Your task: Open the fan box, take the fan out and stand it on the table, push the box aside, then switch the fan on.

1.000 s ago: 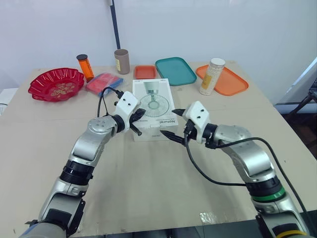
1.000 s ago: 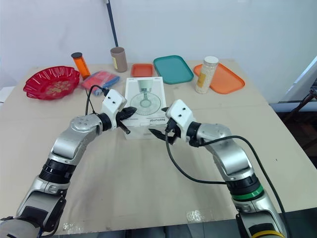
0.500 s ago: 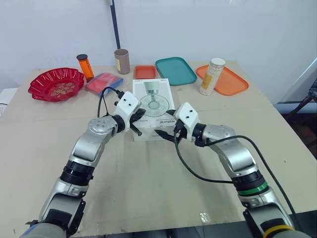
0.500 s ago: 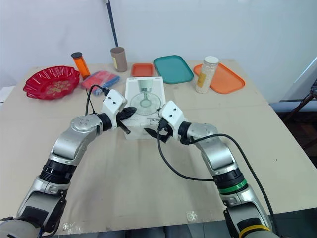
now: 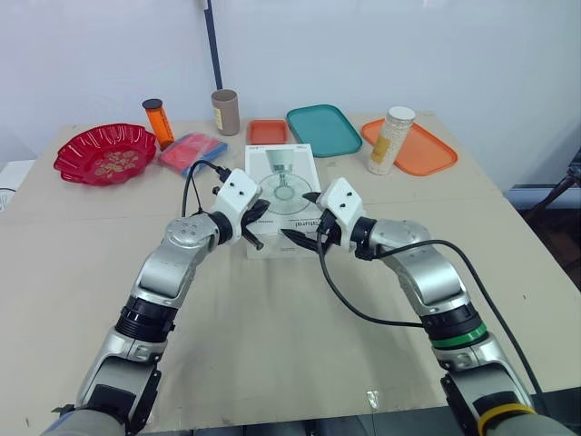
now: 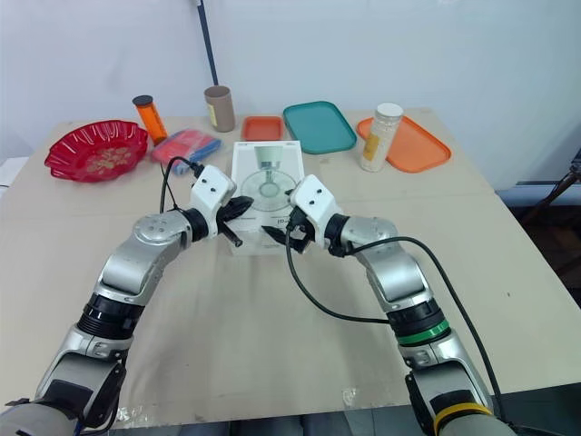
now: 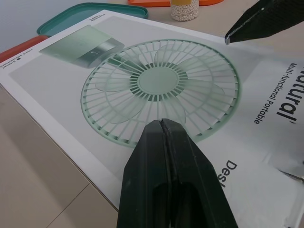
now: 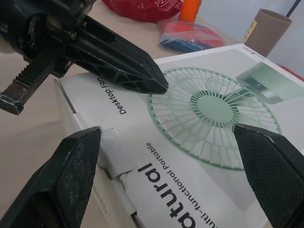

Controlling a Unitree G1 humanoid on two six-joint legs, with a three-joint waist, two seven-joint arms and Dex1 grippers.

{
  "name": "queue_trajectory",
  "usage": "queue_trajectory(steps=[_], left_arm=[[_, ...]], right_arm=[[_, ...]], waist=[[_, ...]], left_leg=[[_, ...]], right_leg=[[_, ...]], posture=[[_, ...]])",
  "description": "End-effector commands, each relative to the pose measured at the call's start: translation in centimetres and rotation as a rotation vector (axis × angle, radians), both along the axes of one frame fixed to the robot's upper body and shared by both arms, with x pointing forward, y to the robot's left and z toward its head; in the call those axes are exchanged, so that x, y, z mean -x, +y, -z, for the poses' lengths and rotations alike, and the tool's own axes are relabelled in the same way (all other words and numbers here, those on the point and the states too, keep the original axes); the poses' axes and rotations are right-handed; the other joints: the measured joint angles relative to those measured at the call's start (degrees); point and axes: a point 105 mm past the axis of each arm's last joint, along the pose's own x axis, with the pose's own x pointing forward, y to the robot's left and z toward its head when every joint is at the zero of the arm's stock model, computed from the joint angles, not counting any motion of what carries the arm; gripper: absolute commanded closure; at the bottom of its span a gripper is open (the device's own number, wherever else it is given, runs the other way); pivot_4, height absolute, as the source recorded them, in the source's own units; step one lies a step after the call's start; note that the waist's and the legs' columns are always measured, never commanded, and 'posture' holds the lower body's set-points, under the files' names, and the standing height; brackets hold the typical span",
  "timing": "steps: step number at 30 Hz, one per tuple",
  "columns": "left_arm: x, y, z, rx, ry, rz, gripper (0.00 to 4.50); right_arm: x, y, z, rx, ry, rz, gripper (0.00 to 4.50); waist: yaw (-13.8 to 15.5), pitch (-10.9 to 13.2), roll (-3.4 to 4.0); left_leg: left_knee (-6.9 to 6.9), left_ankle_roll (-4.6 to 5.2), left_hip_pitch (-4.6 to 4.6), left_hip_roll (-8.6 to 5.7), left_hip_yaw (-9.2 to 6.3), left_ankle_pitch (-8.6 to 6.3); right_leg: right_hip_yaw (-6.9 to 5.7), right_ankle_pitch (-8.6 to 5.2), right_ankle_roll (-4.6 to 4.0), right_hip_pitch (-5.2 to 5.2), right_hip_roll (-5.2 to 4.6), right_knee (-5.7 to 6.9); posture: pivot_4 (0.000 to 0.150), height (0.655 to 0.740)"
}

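You have a beige table point(image 5: 272, 327) with most of its load along the far edge. At the far left sits a red scalloped bowl point(image 5: 103, 154). To its right an orange bottle with a black cap point(image 5: 157, 123) stands upright. A red-and-blue packet point(image 5: 192, 151) lies flat just in front of the bottle. Next comes an upright brown cardboard tube point(image 5: 224, 112), then a small orange tray point(image 5: 268, 132), a larger teal tray point(image 5: 324, 130), and an orange tray point(image 5: 422, 150) at the far right. A white-lidded jar point(image 5: 392, 141) stands at that tray's left edge. You cannot tell whether it rests on the tray or the table. The white fan box point(image 5: 283, 195) lies flat near the middle, printed fan facing up.
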Motion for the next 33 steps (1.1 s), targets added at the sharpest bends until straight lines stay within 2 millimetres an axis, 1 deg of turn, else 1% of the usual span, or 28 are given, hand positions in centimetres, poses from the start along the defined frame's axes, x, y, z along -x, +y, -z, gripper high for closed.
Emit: queue_trajectory(steps=[1, 8, 17, 21, 25, 28, 33], left_arm=[[0.6, -0.8, 0.7, -0.009, 0.014, 0.03, 4.45], [0.7, -0.9, 0.7, -0.007, 0.012, 0.033, 4.45], [0.8, -1.1, 0.7, -0.001, 0.012, 0.037, 4.45], [1.0, -1.3, 1.0, -0.001, 0.019, 0.049, 4.45], [1.1, -1.4, 1.0, -0.002, 0.018, 0.052, 4.45], [1.1, -1.2, 0.8, -0.003, 0.017, 0.051, 4.45], [1.1, -1.1, 1.0, -0.008, 0.023, 0.056, 4.45]], right_arm=[[-0.2, 0.1, -2.2, -0.036, -0.072, -0.003, 0.0], [-0.5, 0.2, -2.6, -0.042, -0.09, 0.005, 0.0], [-1.4, 0.3, -2.4, -0.037, -0.113, 0.034, 0.0], [-1.8, 0.7, -3.0, -0.059, -0.126, 0.044, 0.0], [-1.8, 0.7, -3.3, -0.062, -0.137, 0.046, 0.0], [-0.9, -0.3, -3.5, -0.058, -0.125, 0.035, 0.0], [1.9, -1.8, -2.2, 0.019, -0.055, -0.033, 0.0]], waist=[[0.0, 0.0, 0.0], [0.0, 0.0, 0.0], [0.02, 0.0, 0.0], [-0.01, -0.01, 0.01], [0.01, -0.01, 0.01], [0.04, 0.0, 0.01], [0.06, -0.01, 0.01]], left_leg=[[-0.01, 0.0, 0.0, 0.0, -0.01, 0.0], [0.0, -0.03, -0.02, -0.01, -0.03, 0.02], [-0.01, -0.07, -0.03, -0.03, -0.06, 0.04], [-0.01, -0.09, -0.03, -0.03, -0.06, 0.05], [-0.02, -0.1, -0.06, -0.04, -0.09, 0.05], [-0.02, -0.1, -0.06, -0.06, -0.1, 0.05], [-0.01, -0.08, -0.19, -0.11, -0.21, 0.04]], right_leg=[[0.0, 0.0, 0.0, 0.0, 0.0, 0.0], [-0.03, 0.0, 0.0, 0.0, -0.02, 0.0], [-0.07, 0.0, 0.0, 0.01, -0.05, 0.0], [-0.07, 0.0, 0.0, -0.01, -0.05, 0.01], [-0.1, 0.0, 0.0, -0.01, -0.07, 0.0], [-0.11, 0.0, 0.0, -0.01, -0.1, -0.01], [-0.24, -0.01, 0.01, -0.03, -0.16, -0.05]], posture=[[0.15, 0.74], [0.15, 0.74], [0.15, 0.74], [0.15, 0.74], [0.15, 0.74], [0.15, 0.74], [0.15, 0.74]])
